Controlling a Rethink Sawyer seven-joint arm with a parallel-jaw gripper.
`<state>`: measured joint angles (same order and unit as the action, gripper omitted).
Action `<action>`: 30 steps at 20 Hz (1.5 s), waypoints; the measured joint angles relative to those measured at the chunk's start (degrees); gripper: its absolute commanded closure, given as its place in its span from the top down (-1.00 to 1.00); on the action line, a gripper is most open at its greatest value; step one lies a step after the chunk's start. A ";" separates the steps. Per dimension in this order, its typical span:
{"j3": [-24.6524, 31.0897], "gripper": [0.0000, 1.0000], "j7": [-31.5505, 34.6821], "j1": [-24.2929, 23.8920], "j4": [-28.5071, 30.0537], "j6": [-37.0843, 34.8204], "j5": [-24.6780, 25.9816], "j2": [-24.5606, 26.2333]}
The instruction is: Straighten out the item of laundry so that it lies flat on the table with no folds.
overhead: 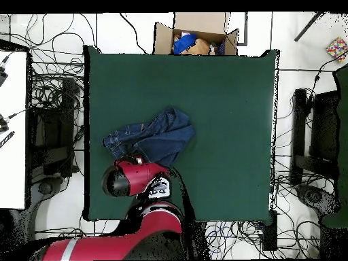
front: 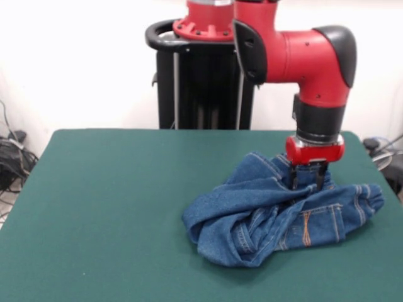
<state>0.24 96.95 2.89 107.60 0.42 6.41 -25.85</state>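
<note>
The small pair of blue denim jeans (front: 283, 211) with orange stitching is lying bunched in a rumpled heap on the large dark green felt-like table (front: 113, 207), with thick folds rolling over one another and one part trailing out flatter toward the table's edge, its seams showing. In the front view the heap is sitting toward the right side of the table, nearer that side edge than the middle; in the overhead view the jeans (overhead: 151, 137) are lying left of the table's (overhead: 224, 115) centre, closer to the edge where the robot stands than to the opposite one. The red and black arm's gripper (front: 306, 180) is reaching straight down into the top of the heap, its two dark fingers (front: 293, 176) standing a little apart and pressing into the denim, with cloth bunching up between and around them; whether they are actually pinching the fabric cannot be told. Beyond the table's far edge in the overhead view, an open brown cardboard box (overhead: 198, 34) is sitting on the floor with coloured items inside
</note>
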 measured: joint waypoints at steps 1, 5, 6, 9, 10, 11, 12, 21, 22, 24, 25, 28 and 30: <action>0.01 1.00 0.00 -0.19 -0.11 0.20 0.01 0.06; 0.03 1.00 0.00 -0.57 -0.53 0.20 0.00 0.35; 0.03 1.00 0.00 -0.69 -0.62 0.21 0.00 0.44; 0.05 1.00 0.00 -1.50 -1.02 0.20 0.01 0.88; 0.05 1.00 0.00 -1.78 -1.07 0.21 0.00 0.97; 0.06 1.00 0.00 -2.30 -1.10 0.21 0.00 1.10; 0.07 1.00 0.00 -2.77 -1.10 0.21 0.00 1.17; 1.52 1.00 0.00 -7.28 -1.07 -0.17 1.36 0.87; 1.69 1.00 0.00 -8.01 -1.08 -0.56 1.73 0.63; 1.69 1.00 0.00 -8.57 -1.07 -1.00 1.94 0.31; 1.69 1.00 0.00 -8.78 -1.07 -1.15 1.98 0.14; 1.69 1.00 0.00 -9.31 -1.07 -1.44 2.01 -0.40; 1.69 1.00 0.00 -9.42 -1.06 -1.44 2.01 -0.68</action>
<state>1.93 96.95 -6.53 106.54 -1.02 8.43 -26.54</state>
